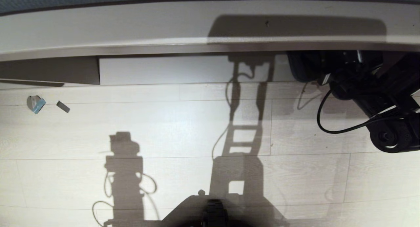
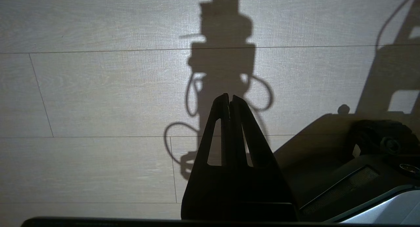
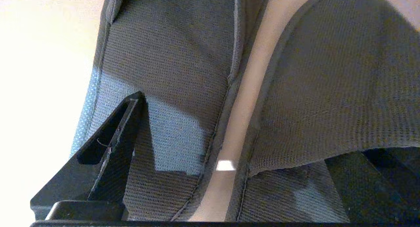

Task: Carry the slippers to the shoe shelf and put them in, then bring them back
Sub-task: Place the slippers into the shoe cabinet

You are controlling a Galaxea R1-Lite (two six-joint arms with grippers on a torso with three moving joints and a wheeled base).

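Floor (image 1: 164,128) is pale laminate and fills most of the head view. Shoe shelf (image 1: 164,69) runs along the far edge, its pale bottom board showing under a pale grey top lip. Right arm (image 1: 377,99) reaches into the cubby on the robot's right side, and its dark bulk hides what lies there from the head camera.

Slippers (image 3: 183,89) show only in the right wrist view: two grey-blue knit uppers side by side, a strip of pale board between them, all very close to the lens. That puts them inside the shelf under the right arm.

Right tool (image 3: 197,174) stands spread to its widest. One finger (image 3: 111,141) lies over the inside of one slipper; the other finger reaches in under the second slipper's upper. Nothing clamped yet.

Left tool (image 2: 229,102) is parked over bare floor, fingers pressed together, empty.

Risks, my read:
- Two soft shoes in one wide span: closing may squeeze the knit uppers and let one slipper slide out, so only one gets carried.
- Finger tip riding over fabric instead of beside it could snag the upper or push the pair deeper.
- Top lip of the shelf is near the wrist; a steep lift-out could knock it.
- Cable (image 1: 331,122) loops loose below the arm and could catch on retreat.

Small bits of litter (image 1: 36,103) on the floor, well apart, no concern.
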